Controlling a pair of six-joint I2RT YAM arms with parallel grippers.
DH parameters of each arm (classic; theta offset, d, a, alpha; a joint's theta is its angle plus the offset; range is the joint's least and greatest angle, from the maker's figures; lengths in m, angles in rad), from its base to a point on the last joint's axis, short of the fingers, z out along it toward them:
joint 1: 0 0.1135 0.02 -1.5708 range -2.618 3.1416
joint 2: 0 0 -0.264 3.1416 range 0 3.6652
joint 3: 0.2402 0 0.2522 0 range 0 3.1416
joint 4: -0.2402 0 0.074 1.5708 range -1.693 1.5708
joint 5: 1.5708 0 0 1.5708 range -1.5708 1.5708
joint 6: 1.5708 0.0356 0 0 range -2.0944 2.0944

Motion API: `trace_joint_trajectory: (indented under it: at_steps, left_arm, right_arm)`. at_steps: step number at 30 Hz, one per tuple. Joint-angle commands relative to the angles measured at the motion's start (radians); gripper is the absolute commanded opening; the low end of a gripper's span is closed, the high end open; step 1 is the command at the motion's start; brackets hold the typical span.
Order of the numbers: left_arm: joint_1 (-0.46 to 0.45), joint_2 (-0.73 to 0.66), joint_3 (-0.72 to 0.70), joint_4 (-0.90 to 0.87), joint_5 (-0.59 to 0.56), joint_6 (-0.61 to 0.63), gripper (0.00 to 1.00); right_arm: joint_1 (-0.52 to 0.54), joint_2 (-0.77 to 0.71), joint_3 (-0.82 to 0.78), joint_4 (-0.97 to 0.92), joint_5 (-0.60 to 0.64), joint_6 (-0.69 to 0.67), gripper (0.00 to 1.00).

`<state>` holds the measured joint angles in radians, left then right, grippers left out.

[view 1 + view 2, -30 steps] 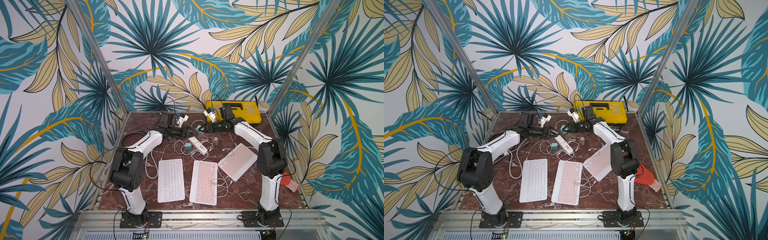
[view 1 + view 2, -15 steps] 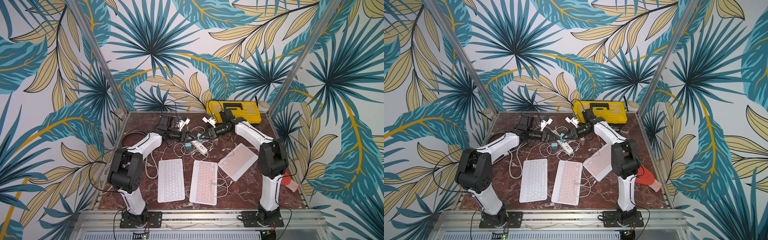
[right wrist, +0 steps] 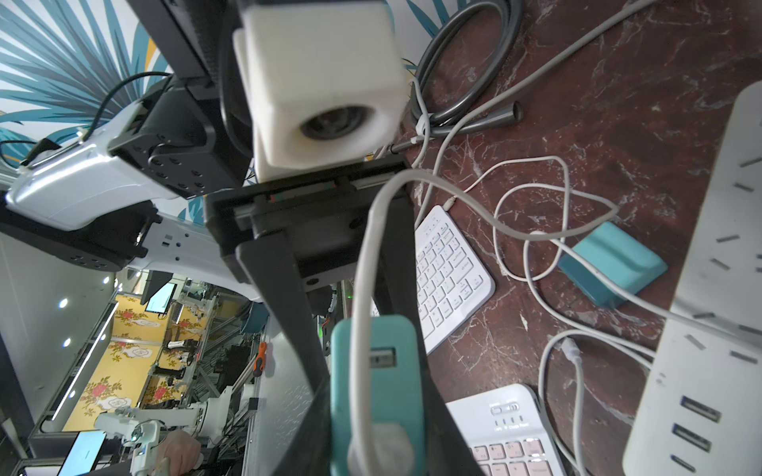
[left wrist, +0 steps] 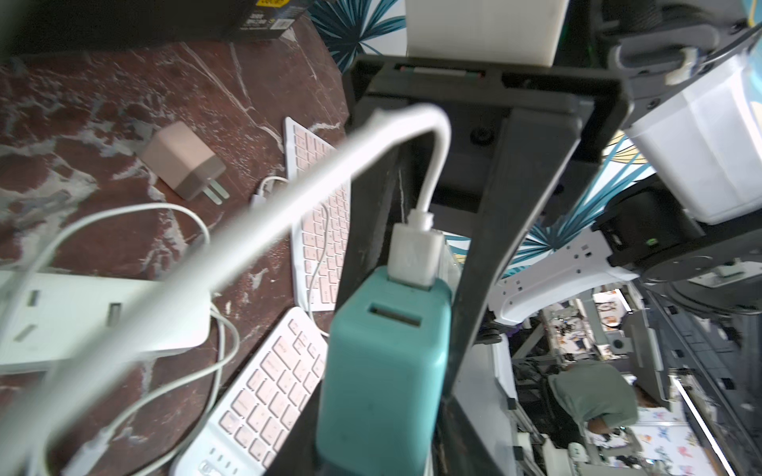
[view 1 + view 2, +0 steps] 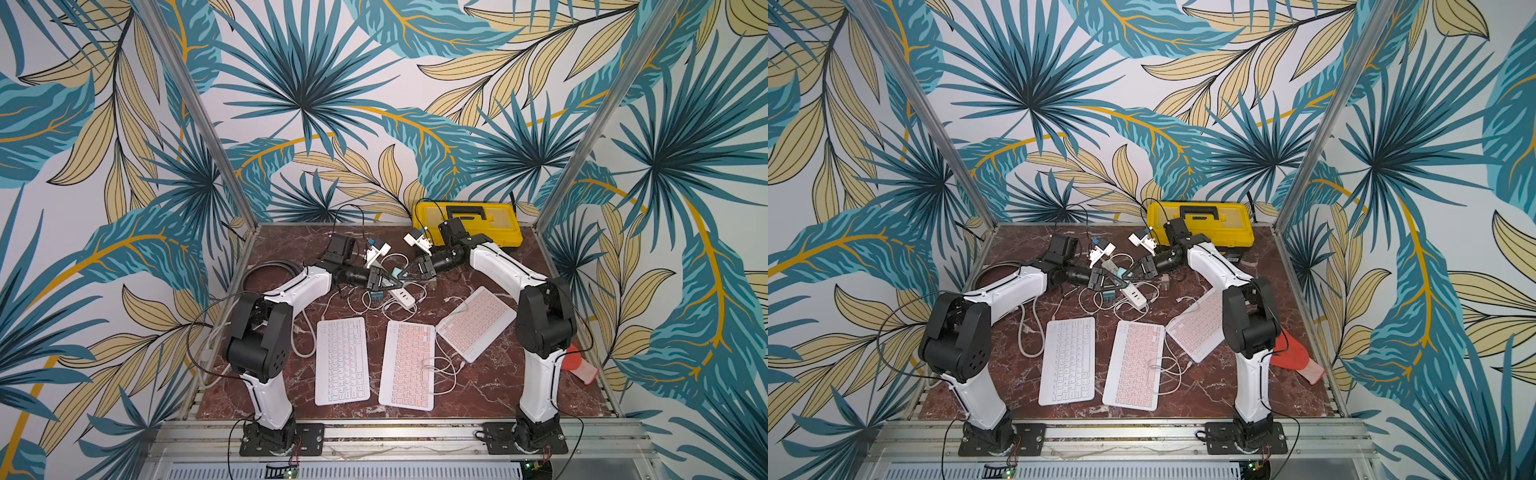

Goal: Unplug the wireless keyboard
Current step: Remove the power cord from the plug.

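A teal charger (image 5: 395, 272) hangs above the table between my two grippers, with a white USB plug (image 4: 412, 255) seated in it. The plug's white cable (image 4: 288, 193) loops down toward the table. My left gripper (image 5: 394, 284) is shut on the charger's body (image 4: 383, 371). From the other side, my right gripper (image 5: 409, 270) is shut on the same charger (image 3: 377, 371) at its plug end. Three keyboards lie in front: a white one (image 5: 341, 360) and two pink ones (image 5: 408, 365) (image 5: 473, 322). I cannot tell which keyboard this cable reaches.
A white power strip (image 5: 402, 297) lies just below the grippers, with a second teal charger (image 5: 377, 296) and a pink charger (image 4: 183, 160) beside it among loose white cables. A yellow toolbox (image 5: 469, 220) stands at the back. A grey cable coil (image 5: 266, 274) lies left, a red glove (image 5: 582, 365) right.
My left gripper has moved right to meet the right gripper and has closed its jaws on the teal charger. The right gripper has come slightly higher with the charger.
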<state>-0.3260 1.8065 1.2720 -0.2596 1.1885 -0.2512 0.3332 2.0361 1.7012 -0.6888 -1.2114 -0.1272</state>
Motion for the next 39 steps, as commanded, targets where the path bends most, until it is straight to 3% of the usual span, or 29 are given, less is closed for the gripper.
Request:
trace_joint_trajectory:
  at_steps: [1, 6, 9, 15, 19, 21, 22, 25, 29, 39]
  left_arm:
    - [-0.016, 0.001, 0.034, 0.01, 0.035, 0.018, 0.28]
    - [-0.026, 0.003, 0.044, 0.01, 0.077, 0.003, 0.15]
    - [-0.029, 0.005, 0.034, 0.011, 0.069, 0.005, 0.0]
    - [-0.027, -0.005, -0.003, 0.012, -0.082, 0.018, 0.0]
    - [-0.024, -0.007, -0.016, 0.011, -0.219, 0.019, 0.0]
    - [-0.024, -0.006, -0.021, 0.011, -0.285, 0.012, 0.0]
    - [-0.025, -0.006, -0.022, 0.011, -0.308, 0.009, 0.0]
    - [-0.031, -0.006, -0.021, 0.011, -0.357, 0.006, 0.0]
    - [-0.041, -0.014, -0.027, 0.011, -0.439, 0.0, 0.0]
    - [-0.062, -0.017, -0.038, 0.011, -0.517, -0.034, 0.0]
  right_arm:
    - [0.011, 0.014, 0.023, -0.07, -0.06, -0.04, 0.18]
    - [0.014, 0.054, 0.086, -0.233, -0.063, -0.152, 0.21]
    - [0.016, 0.06, 0.092, -0.211, -0.001, -0.093, 0.32]
    - [0.011, -0.044, -0.056, 0.191, 0.176, 0.244, 0.42]
    - [0.01, -0.039, -0.007, 0.117, 0.285, 0.255, 0.45]
    - [0.01, -0.026, 0.019, 0.08, 0.326, 0.279, 0.58]
    - [0.011, -0.027, 0.018, 0.083, 0.337, 0.292, 0.6]
    - [0.012, -0.034, -0.017, 0.139, 0.382, 0.369, 0.57]
    - [0.013, -0.039, -0.049, 0.2, 0.454, 0.481, 0.45]
    - [0.04, -0.026, -0.026, 0.228, 0.568, 0.58, 0.37]
